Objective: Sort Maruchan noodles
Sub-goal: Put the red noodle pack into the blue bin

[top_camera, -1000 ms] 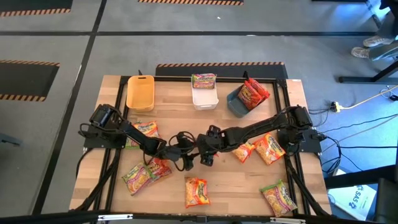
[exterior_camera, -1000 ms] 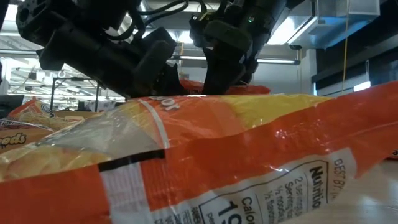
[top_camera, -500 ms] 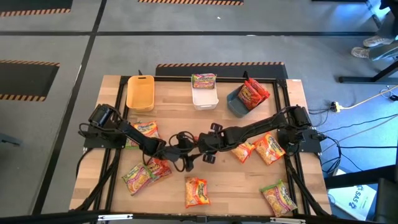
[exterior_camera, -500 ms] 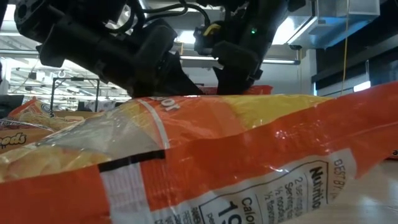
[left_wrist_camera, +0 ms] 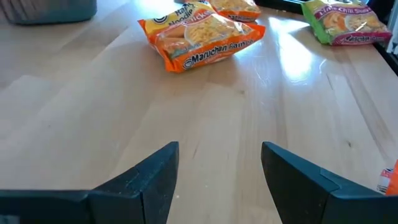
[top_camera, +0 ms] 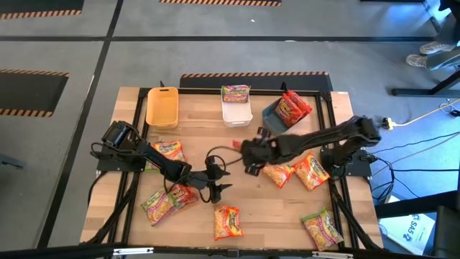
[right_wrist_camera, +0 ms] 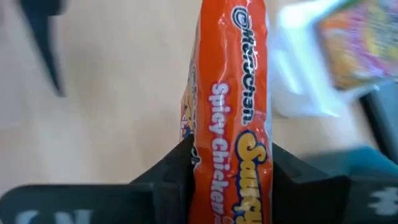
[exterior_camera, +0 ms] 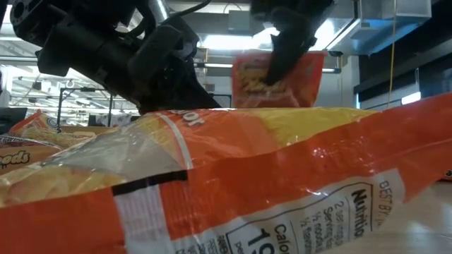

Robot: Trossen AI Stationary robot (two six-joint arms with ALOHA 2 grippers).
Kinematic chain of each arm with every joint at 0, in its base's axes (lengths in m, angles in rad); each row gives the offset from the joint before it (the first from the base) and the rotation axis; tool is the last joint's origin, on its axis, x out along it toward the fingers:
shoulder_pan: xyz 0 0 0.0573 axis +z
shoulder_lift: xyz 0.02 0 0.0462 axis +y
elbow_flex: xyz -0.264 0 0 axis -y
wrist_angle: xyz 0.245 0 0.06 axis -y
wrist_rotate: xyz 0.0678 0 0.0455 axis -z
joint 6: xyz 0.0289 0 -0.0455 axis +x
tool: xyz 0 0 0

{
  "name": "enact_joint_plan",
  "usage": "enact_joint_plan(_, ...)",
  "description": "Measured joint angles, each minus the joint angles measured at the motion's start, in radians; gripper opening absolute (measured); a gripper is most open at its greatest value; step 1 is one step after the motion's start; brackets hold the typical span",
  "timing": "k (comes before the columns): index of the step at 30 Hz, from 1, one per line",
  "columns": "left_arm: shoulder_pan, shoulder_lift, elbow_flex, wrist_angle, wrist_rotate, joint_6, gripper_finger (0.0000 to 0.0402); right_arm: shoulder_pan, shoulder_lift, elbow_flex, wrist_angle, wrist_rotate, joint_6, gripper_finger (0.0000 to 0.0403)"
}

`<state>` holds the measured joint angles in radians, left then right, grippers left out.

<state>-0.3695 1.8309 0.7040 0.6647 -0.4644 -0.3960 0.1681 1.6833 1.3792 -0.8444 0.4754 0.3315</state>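
Observation:
Maruchan noodle packets lie flat and scattered on the wooden table (top_camera: 208, 129): orange-yellow ones (top_camera: 227, 221) (top_camera: 311, 171) and green-pink ones (top_camera: 159, 203) (top_camera: 322, 226). My right gripper (top_camera: 243, 150) is above the table's middle, shut on a red Spicy Chicken packet (right_wrist_camera: 233, 93). That red packet (exterior_camera: 279, 77) also shows in the low view. My left gripper (top_camera: 218, 180) stands open over bare wood just near of it, with nothing between its fingers (left_wrist_camera: 155, 180). My right gripper pinches the red packet between its two fingers, one on each flat face (right_wrist_camera: 214, 158), with the packet edge-on between them. The fingers (exterior_camera: 282, 53) come from above. The packet hangs upright below them, raised off the table; the near orange packet hides its lower edge.
Three bins stand along the far edge: a yellow one (top_camera: 162, 106), a white one (top_camera: 236, 114) with a green-pink packet (top_camera: 236, 92), and a slate blue one (top_camera: 272, 121) with red packets (top_camera: 293, 108). An orange packet (exterior_camera: 247, 176) fills the low view's foreground.
My right gripper has shut on the red packet and risen, drawing back toward the table's right and far edges. The packet, which lay low on the table, now hangs upright and lifted.

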Motion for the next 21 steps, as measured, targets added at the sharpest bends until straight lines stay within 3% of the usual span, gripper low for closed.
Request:
enact_joint_plan(5,0.000,0.000,-0.001,0.000,0.014,0.001,0.0223,-0.106,-0.146,-0.028,-0.132,0.072,0.004,0.0092)
enact_joint_plan(8,0.000,0.001,-0.001,-0.005,0.015,-0.001,0.0223,-0.212,-0.239,-0.066,-0.147,0.058,0.004,0.0091)
enact_joint_plan(14,0.000,0.001,-0.001,-0.018,0.015,-0.002,0.0223,-0.480,-0.368,-0.162,-0.132,-0.080,0.004,0.0098)
enact_joint_plan(21,0.000,0.001,-0.001,-0.021,0.020,-0.003,0.0223,-0.738,-0.384,-0.335,0.063,-0.326,-0.032,0.0098)
